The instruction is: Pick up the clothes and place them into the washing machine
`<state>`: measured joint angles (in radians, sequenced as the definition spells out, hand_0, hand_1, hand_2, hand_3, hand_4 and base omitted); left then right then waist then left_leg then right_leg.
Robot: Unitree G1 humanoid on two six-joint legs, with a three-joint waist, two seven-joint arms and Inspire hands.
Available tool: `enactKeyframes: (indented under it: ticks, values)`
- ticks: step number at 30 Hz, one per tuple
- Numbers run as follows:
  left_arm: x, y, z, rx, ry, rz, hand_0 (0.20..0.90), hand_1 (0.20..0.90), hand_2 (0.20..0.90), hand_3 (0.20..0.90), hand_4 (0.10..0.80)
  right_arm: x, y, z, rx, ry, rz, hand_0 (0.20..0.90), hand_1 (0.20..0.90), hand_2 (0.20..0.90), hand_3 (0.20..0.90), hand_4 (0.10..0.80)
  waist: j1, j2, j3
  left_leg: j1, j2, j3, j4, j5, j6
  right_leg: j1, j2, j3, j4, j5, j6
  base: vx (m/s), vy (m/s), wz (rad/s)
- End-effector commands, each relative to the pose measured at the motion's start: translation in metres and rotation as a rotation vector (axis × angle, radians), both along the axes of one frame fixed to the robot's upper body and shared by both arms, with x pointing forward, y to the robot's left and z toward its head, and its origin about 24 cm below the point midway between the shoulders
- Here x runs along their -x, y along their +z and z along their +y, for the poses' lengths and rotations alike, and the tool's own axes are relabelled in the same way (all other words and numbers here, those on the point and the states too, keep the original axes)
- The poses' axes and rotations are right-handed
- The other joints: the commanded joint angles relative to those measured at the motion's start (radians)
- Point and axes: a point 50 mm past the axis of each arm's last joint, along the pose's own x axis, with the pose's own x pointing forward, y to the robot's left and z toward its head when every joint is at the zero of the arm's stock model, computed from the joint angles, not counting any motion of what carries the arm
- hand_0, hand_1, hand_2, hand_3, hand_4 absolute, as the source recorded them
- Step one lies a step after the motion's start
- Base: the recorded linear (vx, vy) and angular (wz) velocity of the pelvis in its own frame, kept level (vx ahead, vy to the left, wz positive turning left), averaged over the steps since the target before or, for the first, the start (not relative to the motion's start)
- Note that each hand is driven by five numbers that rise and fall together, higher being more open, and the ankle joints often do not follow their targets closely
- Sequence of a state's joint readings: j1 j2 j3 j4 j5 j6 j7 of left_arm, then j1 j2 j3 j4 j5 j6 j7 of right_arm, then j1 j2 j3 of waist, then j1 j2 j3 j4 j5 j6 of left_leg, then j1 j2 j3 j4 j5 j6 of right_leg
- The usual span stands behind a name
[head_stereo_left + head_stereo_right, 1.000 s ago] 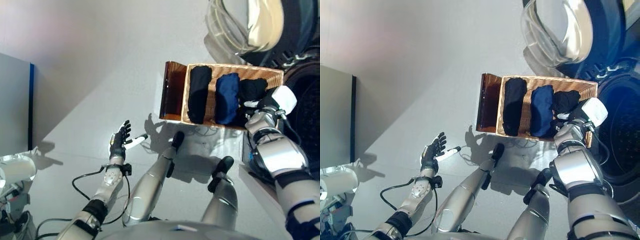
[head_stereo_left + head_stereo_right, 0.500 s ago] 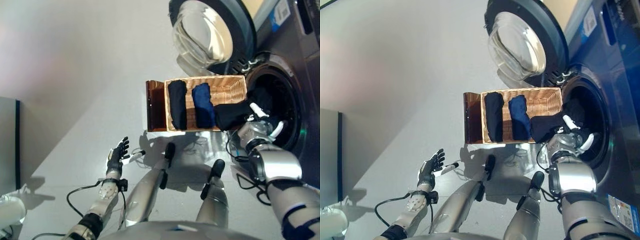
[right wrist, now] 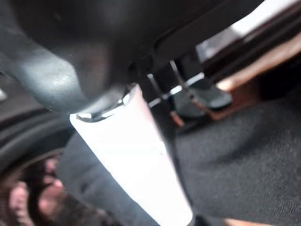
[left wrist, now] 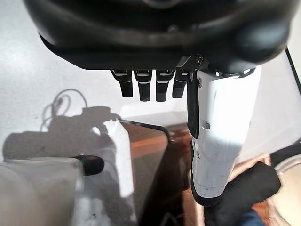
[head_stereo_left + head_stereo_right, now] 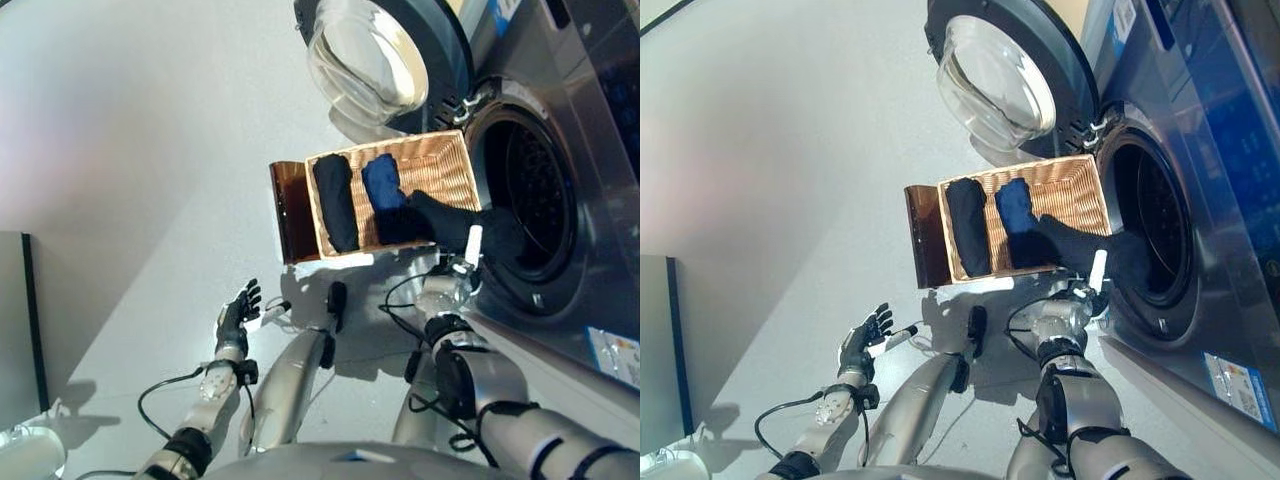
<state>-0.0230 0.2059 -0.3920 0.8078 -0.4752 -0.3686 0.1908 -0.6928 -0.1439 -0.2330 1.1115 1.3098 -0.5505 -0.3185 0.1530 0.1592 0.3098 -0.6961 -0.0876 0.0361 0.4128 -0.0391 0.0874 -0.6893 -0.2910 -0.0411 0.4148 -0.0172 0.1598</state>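
A wicker basket (image 5: 445, 170) rests on a dark brown box (image 5: 285, 215) beside the washing machine. In it lie a folded black garment (image 5: 335, 203) and a blue garment (image 5: 379, 180). My right hand (image 5: 459, 268) is shut on another black garment (image 5: 445, 222), which stretches from the basket's near corner into the open drum (image 5: 535, 195). In the right wrist view the white thumb cover (image 3: 141, 160) presses on the black cloth (image 3: 244, 160). My left hand (image 5: 238, 308) is open and empty above the floor, far left of the basket.
The machine's round glass door (image 5: 365, 60) stands swung open behind the basket. The grey machine front (image 5: 600, 300) runs along the right. A dark panel (image 5: 25, 320) stands at the far left. Bare grey floor (image 5: 150, 150) lies left of the box.
The camera has swung toward the machine. My right hand has carried the black garment from the basket's right end over to the drum opening. The left hand keeps its pose.
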Motion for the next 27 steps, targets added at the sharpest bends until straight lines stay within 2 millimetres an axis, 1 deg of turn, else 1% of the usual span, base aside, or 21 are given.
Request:
enactKeyframes:
  ticks: [1,3,4,6,9,11,13,14,15,16,17,18,19,20,21,22,23,24,25,26,27]
  values:
    - [-0.001,0.008,0.013,0.017,0.063,-0.074,0.900,0.900,0.900,0.900,0.800,-0.017,0.067,-0.036,0.154,-0.104,-0.278,0.200,0.200,0.200,0.200,0.300,-0.003,0.035,0.008,-0.054,0.004,-0.030,0.144,-0.116,-0.067,0.001,0.070,-0.028,0.112,-0.101,-0.092,-0.011,0.005,-0.16]
    - [0.001,0.006,0.014,0.015,0.064,-0.065,0.900,0.900,0.900,0.900,0.800,-0.019,0.076,-0.040,0.159,-0.122,-0.301,0.200,0.200,0.200,0.200,0.300,-0.009,0.040,0.007,-0.066,0.011,-0.026,0.164,-0.129,-0.068,-0.017,0.077,-0.024,0.134,-0.115,-0.095,-0.003,0.012,-0.06]
    - [0.001,0.006,0.014,0.015,0.064,-0.065,0.900,0.900,0.900,0.900,0.800,-0.019,0.076,-0.040,0.160,-0.123,-0.301,0.200,0.200,0.200,0.200,0.300,-0.008,0.041,0.007,-0.068,0.011,-0.026,0.167,-0.131,-0.068,-0.019,0.078,-0.023,0.136,-0.116,-0.095,0.007,0.005,-0.04]
    - [0.004,0.004,0.014,0.012,0.059,-0.056,0.900,0.900,0.900,0.900,0.800,-0.020,0.086,-0.047,0.169,-0.148,-0.320,0.200,0.200,0.200,0.200,0.300,-0.011,0.046,0.005,-0.072,0.015,-0.024,0.173,-0.135,-0.071,-0.033,0.081,-0.020,0.149,-0.122,-0.097,0.009,-0.004,-0.05]
    - [0.009,0.002,0.015,0.019,0.057,-0.048,0.900,0.900,0.900,0.900,0.800,-0.021,0.110,-0.066,0.212,-0.198,-0.363,0.200,0.200,0.200,0.200,0.300,-0.008,0.061,-0.009,-0.069,0.015,-0.017,0.144,-0.129,-0.075,-0.042,0.083,-0.008,0.141,-0.122,-0.098,0.018,0.000,-0.07]
    - [0.011,0.003,0.020,0.017,0.072,-0.058,0.900,0.900,0.900,0.900,0.800,-0.021,0.149,-0.086,0.299,-0.241,-0.424,0.200,0.200,0.200,0.200,0.300,-0.003,0.076,-0.015,-0.067,0.012,-0.010,0.118,-0.116,-0.078,-0.044,0.081,0.000,0.124,-0.116,-0.098,-0.004,0.039,-0.03]
    - [0.016,0.002,0.027,0.000,0.081,-0.050,0.900,0.900,0.900,0.900,0.800,-0.014,0.202,-0.110,0.400,-0.312,-0.515,0.200,0.200,0.200,0.200,0.300,0.006,0.094,-0.026,-0.060,0.009,-0.003,0.079,-0.100,-0.082,-0.046,0.079,0.009,0.107,-0.112,-0.098,-0.004,0.057,-0.05]
    - [0.017,0.003,0.030,-0.008,0.082,-0.052,0.900,0.900,0.900,0.900,0.800,-0.007,0.237,-0.125,0.480,-0.354,-0.539,0.200,0.200,0.200,0.200,0.300,0.018,0.110,-0.034,-0.054,0.006,0.000,0.040,-0.075,-0.086,-0.050,0.075,0.016,0.086,-0.099,-0.096,0.004,0.063,-0.11]
    - [0.018,0.003,0.032,-0.008,0.088,-0.055,0.900,0.900,0.900,0.900,0.800,-0.001,0.260,-0.133,0.541,-0.380,-0.542,0.200,0.200,0.200,0.200,0.300,0.027,0.118,-0.041,-0.049,0.003,0.003,0.019,-0.065,-0.088,-0.051,0.073,0.021,0.074,-0.094,-0.095,0.002,0.079,-0.01]
    - [0.019,0.004,0.035,-0.014,0.098,-0.058,0.900,0.900,0.900,0.900,0.800,0.007,0.288,-0.139,0.609,-0.409,-0.565,0.200,0.200,0.200,0.200,0.300,0.035,0.126,-0.048,-0.044,0.002,0.007,-0.004,-0.054,-0.089,-0.056,0.071,0.026,0.065,-0.091,-0.093,0.009,0.054,0.11]
    - [0.020,0.005,0.038,-0.020,0.105,-0.061,0.900,0.900,0.900,0.900,0.800,0.019,0.321,-0.144,0.671,-0.441,-0.626,0.200,0.200,0.200,0.200,0.300,0.041,0.133,-0.053,-0.041,0.000,0.008,-0.027,-0.040,-0.092,-0.064,0.068,0.032,0.060,-0.087,-0.092,0.003,0.056,0.16]
    - [0.020,0.007,0.041,-0.019,0.119,-0.071,0.900,0.900,0.900,0.900,0.800,0.029,0.344,-0.144,0.722,-0.472,-0.666,0.200,0.200,0.200,0.200,0.300,0.045,0.139,-0.057,-0.039,-0.003,0.008,-0.046,-0.029,-0.094,-0.074,0.067,0.037,0.060,-0.086,-0.091,0.008,0.035,-0.03]
    - [0.021,0.007,0.042,-0.021,0.120,-0.076,0.900,0.900,0.900,0.900,0.800,0.036,0.363,-0.139,0.755,-0.487,-0.720,0.200,0.200,0.200,0.200,0.300,0.048,0.141,-0.061,-0.037,-0.006,0.007,-0.063,-0.020,-0.094,-0.081,0.067,0.042,0.059,-0.088,-0.091,0.011,0.026,-0.07]
    - [0.021,0.009,0.042,-0.020,0.122,-0.085,0.900,0.900,0.900,0.900,0.800,0.041,0.377,-0.134,0.790,-0.493,-0.763,0.200,0.200,0.200,0.200,0.300,0.048,0.144,-0.062,-0.038,-0.008,0.006,-0.074,-0.013,-0.094,-0.089,0.065,0.046,0.060,-0.088,-0.092,0.014,0.004,-0.09]
    - [0.020,0.010,0.044,-0.025,0.130,-0.088,0.900,0.900,0.900,0.900,0.800,0.046,0.387,-0.131,0.839,-0.497,-0.768,0.200,0.200,0.200,0.200,0.300,0.047,0.145,-0.063,-0.035,-0.010,0.006,-0.089,-0.005,-0.095,-0.097,0.064,0.050,0.063,-0.087,-0.091,-0.082,0.014,-0.05]
    - [0.021,0.010,0.042,-0.018,0.128,-0.088,0.900,0.900,0.900,0.900,0.800,0.043,0.382,-0.131,0.846,-0.493,-0.738,0.200,0.200,0.200,0.200,0.300,0.043,0.151,-0.059,-0.040,-0.008,0.020,-0.101,0.023,-0.090,-0.107,0.064,0.042,0.058,-0.063,-0.096,0.029,0.005,-0.09]
    - [0.021,0.010,0.043,-0.024,0.139,-0.084,0.900,0.900,0.900,0.900,0.800,0.039,0.379,-0.130,0.844,-0.483,-0.710,0.200,0.200,0.200,0.200,0.300,0.045,0.148,-0.068,-0.027,-0.014,0.009,-0.111,0.003,-0.094,-0.100,0.066,0.053,0.056,-0.085,-0.091,-0.080,0.013,-0.09]
    - [0.022,0.008,0.043,-0.027,0.148,-0.076,0.900,0.900,0.900,0.900,0.800,0.035,0.374,-0.129,0.837,-0.476,-0.682,0.518,0.518,0.518,0.518,0.527,0.043,0.152,-0.061,-0.033,-0.012,0.019,-0.124,0.034,-0.089,-0.109,0.067,0.045,0.048,-0.053,-0.095,0.018,-0.003,-0.07]
    - [0.022,0.007,0.039,-0.020,0.142,-0.071,0.900,0.900,0.900,0.900,0.800,0.029,0.367,-0.127,0.818,-0.455,-0.666,0.900,0.900,0.900,0.900,0.800,0.041,0.156,-0.064,-0.029,-0.012,0.018,-0.137,0.037,-0.089,-0.105,0.067,0.046,0.038,-0.050,-0.095,-0.085,0.021,-0.07]
    - [0.021,0.007,0.036,-0.011,0.138,-0.070,0.900,0.900,0.900,0.900,0.800,0.022,0.358,-0.128,0.820,-0.432,-0.612,0.900,0.900,0.900,0.900,0.800,0.043,0.159,-0.067,-0.025,-0.012,0.017,-0.143,0.040,-0.089,-0.105,0.067,0.045,0.036,-0.048,-0.095,0.026,0.006,-0.09]
    - [0.021,0.006,0.034,-0.004,0.135,-0.071,0.900,0.900,0.900,0.900,0.800,0.018,0.353,-0.128,0.810,-0.411,-0.604,0.900,0.900,0.900,0.900,0.800,0.044,0.162,-0.070,-0.021,-0.014,0.016,-0.149,0.042,-0.089,-0.101,0.068,0.042,0.032,-0.047,-0.095,0.028,0.000,-0.05]
